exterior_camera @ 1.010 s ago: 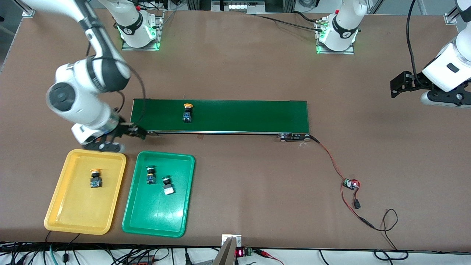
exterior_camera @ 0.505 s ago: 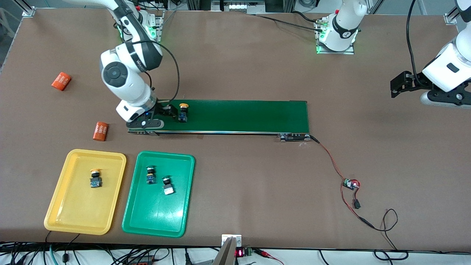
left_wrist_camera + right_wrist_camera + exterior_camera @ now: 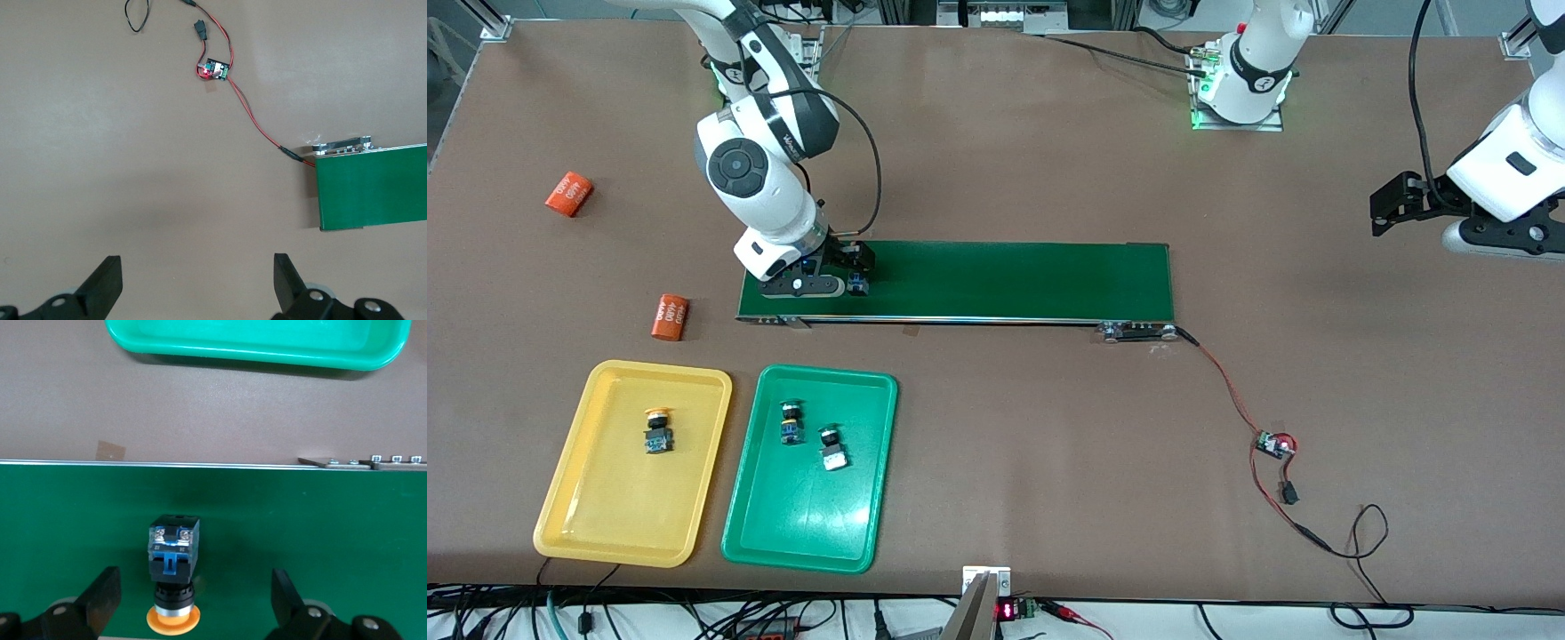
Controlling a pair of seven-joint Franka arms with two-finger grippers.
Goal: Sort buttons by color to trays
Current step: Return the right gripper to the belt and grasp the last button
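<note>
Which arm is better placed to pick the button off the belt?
Right. The right gripper is open over the belt with the yellow button between its fingers. The left gripper, also open, waits over bare table at the belt's left-arm end.

conveyor belt [image 3: 1005, 280], two orange cylinders [image 3: 669, 317], wired board [image 3: 1273, 444]

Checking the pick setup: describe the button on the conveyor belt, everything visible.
The button has a yellow-orange round cap, a black collar and a blocky black-and-blue body with two screw terminals; it looks like plastic. It lies on its side on the conveyor belt, at the right arm's end. The right gripper is over it, fingers open on either side, not touching it.
</note>
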